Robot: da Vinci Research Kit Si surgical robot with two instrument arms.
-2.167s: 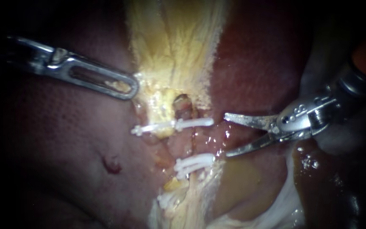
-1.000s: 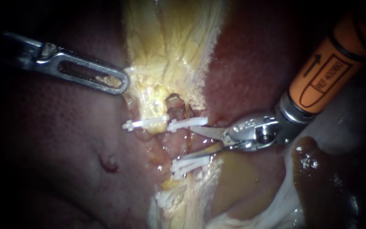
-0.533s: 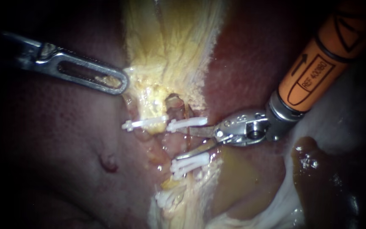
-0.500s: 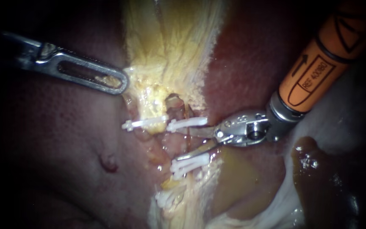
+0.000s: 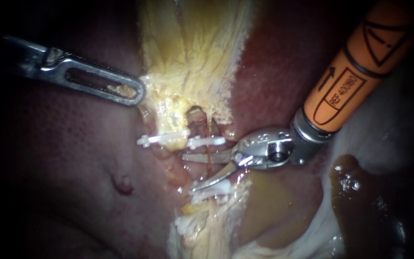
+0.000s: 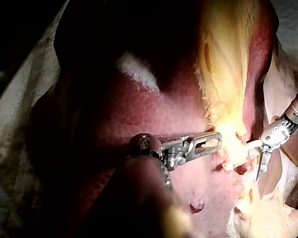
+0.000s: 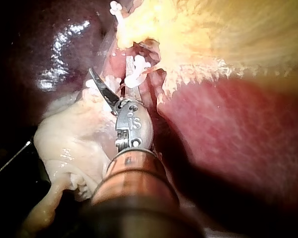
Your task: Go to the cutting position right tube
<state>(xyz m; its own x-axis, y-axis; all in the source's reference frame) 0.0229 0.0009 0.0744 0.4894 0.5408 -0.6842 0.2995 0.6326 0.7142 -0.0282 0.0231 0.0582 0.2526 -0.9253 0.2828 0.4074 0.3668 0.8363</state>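
Right instrument point(image 5: 187, 172): blades apart, astride the tube point(image 5: 199, 125) just below the upper clip point(image 5: 207, 141). Left instrument point(image 5: 139, 93), up-left of this clip, clenches the yellow tissue point(image 5: 192, 57).

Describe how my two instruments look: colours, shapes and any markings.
The left instrument is bare silvery metal: a slim flat tip with a long slot-shaped window and a rounded end. The right instrument has an orange sleeve with a black ring and black printed markings, then a silvery wrist and two narrow, pointed jaws like scissor blades.
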